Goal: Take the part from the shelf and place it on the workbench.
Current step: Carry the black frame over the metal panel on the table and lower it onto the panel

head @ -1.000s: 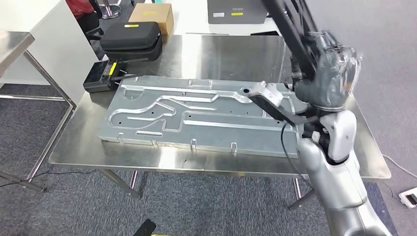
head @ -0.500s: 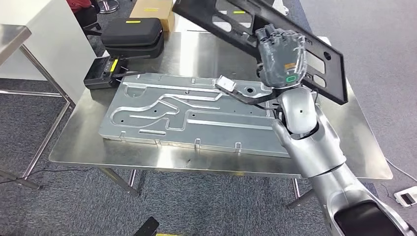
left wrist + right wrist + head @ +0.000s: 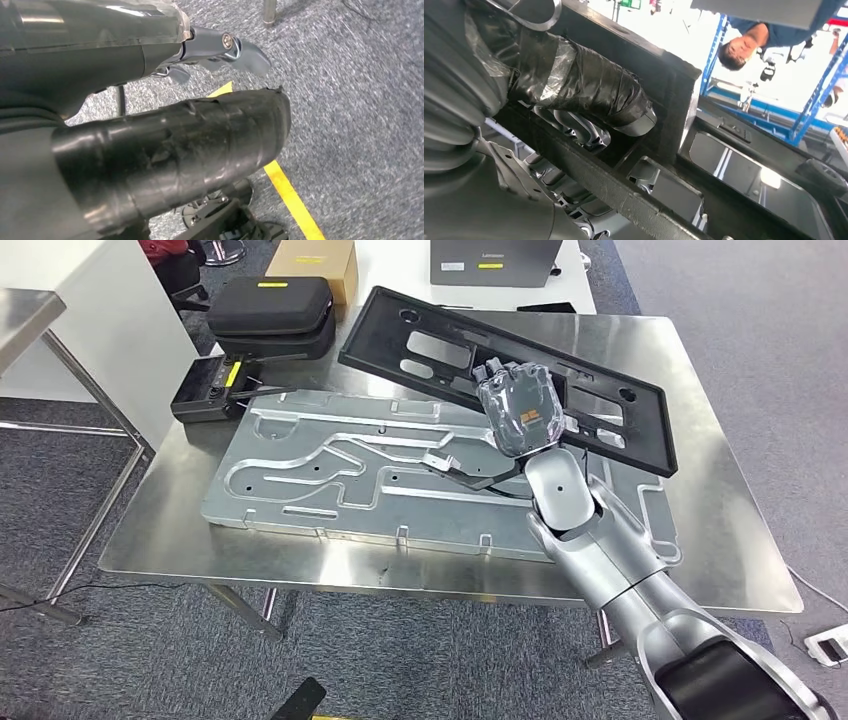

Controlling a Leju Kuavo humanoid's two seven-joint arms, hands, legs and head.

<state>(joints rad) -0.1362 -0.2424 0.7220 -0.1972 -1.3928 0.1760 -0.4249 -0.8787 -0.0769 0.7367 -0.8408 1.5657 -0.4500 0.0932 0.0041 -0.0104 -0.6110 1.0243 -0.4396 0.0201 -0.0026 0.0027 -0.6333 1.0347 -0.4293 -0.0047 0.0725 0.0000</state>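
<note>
The part is a long black panel (image 3: 380, 340) with several cut-outs. It lies slanted over the far side of the steel workbench (image 3: 700, 520), above the back edge of the silver fixture plate (image 3: 300, 470). My right hand (image 3: 520, 410) grips it near its middle, fingers over its near edge. In the right wrist view my taped thumb (image 3: 589, 85) presses on the black panel (image 3: 624, 195). Whether the panel touches the plate I cannot tell. My left hand (image 3: 165, 135) hangs over the carpet and holds nothing.
A black zip case (image 3: 270, 305), a cardboard box (image 3: 312, 260) and a black device (image 3: 205, 390) sit at the bench's far left. A grey box (image 3: 490, 260) stands behind. A person in blue (image 3: 744, 42) stands by blue shelving. A yellow floor line (image 3: 292, 200) crosses the carpet.
My right hand has brought the black panel down and to the left, from high above the bench's right side to low over the plate. The view has shifted a little.
</note>
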